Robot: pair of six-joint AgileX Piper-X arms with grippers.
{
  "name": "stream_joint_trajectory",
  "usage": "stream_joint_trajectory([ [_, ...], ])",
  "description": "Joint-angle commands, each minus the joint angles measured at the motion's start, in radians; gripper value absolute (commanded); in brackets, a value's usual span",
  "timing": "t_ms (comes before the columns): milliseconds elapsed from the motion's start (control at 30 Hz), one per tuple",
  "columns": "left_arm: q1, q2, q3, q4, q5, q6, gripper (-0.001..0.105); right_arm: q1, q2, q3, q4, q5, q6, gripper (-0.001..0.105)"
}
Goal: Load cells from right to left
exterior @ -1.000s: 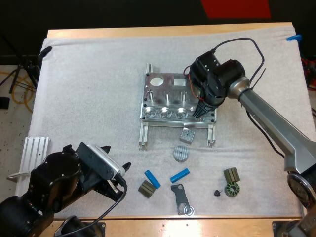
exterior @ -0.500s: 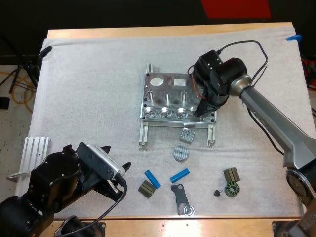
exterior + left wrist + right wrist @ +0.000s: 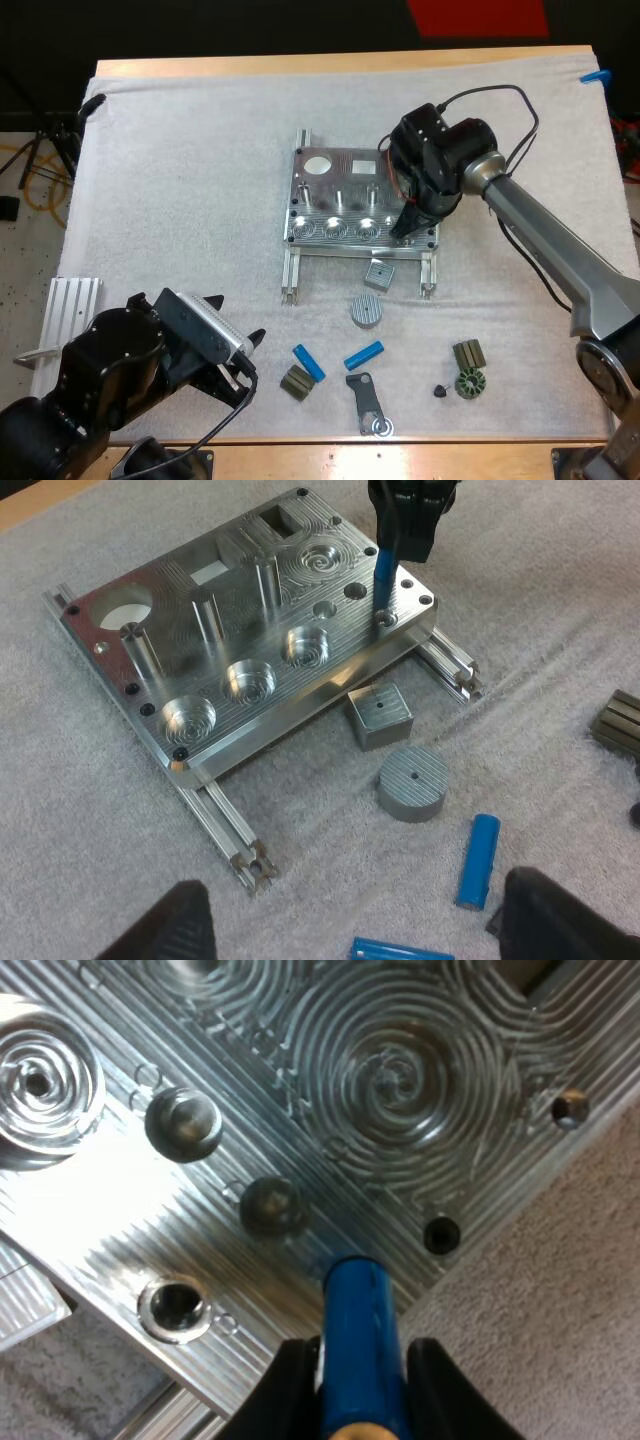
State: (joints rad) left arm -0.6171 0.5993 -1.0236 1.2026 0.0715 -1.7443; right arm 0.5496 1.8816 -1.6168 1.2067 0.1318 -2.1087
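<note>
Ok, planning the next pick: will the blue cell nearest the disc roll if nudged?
Likely: the cell is a smooth cylinder lying on its side. The textured mat may slow it. It looks rigid, so pinching should hold.

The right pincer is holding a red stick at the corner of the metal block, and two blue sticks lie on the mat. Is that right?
Not quite. The right wrist view shows the stick in the right pincer is blue, not red. It is at the corner of the metal block, and two blue sticks do lie on the mat.
</note>
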Motion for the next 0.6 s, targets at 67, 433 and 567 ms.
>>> stream_joint_trajectory([
  [67, -0.005, -0.006, -0.006, -0.01, -0.017, -0.001, 0.06, -0.005, 0.004, 0.003, 0.005, 0.007, 0.003, 0.001],
  [433, -0.005, -0.006, -0.006, -0.01, -0.017, -0.001, 0.06, -0.011, 0.004, 0.003, 0.005, 0.007, 0.003, 0.001],
  [567, -0.005, -0.006, -0.006, -0.01, -0.017, -0.001, 0.06, -0.011, 0.004, 0.003, 0.005, 0.007, 0.003, 0.014],
])
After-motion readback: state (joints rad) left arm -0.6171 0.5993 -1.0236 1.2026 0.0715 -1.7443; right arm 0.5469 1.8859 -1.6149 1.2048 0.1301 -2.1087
